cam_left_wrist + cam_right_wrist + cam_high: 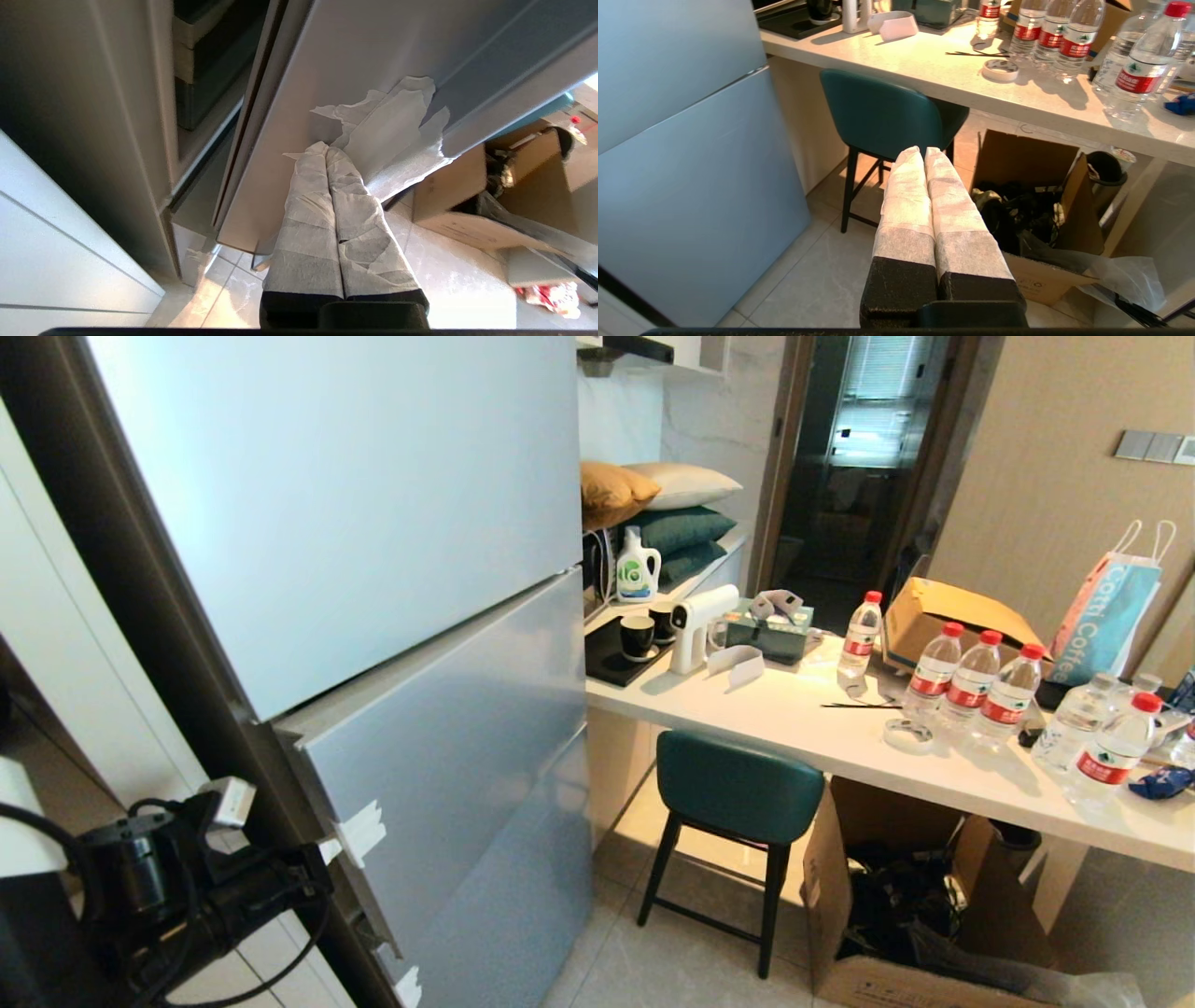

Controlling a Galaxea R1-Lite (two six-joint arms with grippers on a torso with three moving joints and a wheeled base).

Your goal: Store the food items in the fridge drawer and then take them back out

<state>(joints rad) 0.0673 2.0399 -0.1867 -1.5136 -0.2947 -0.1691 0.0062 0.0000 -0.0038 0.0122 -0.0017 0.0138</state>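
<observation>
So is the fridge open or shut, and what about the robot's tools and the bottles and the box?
Lower fridge door: ajar.
Upper fridge door: shut.
Left tool: shut, pinching torn white tape on the lower door.
Right tool: shut, empty, away from the fridge.
Water bottles: upright, capped.
Cardboard box on the floor: open.

Right gripper [923,154] pointing out over the kitchen floor, fingers pressed together

Its tape-wrapped fingers [906,196] meet with no gap and hold nothing. Beyond them stands a teal stool [882,112] tucked under a pale counter [934,65], which carries water bottles [1134,70] and a roll of tape [1000,70]. An open cardboard box [1031,196] sits on the tiles beside the stool; the grey fridge front [686,154] fills one side.
</observation>
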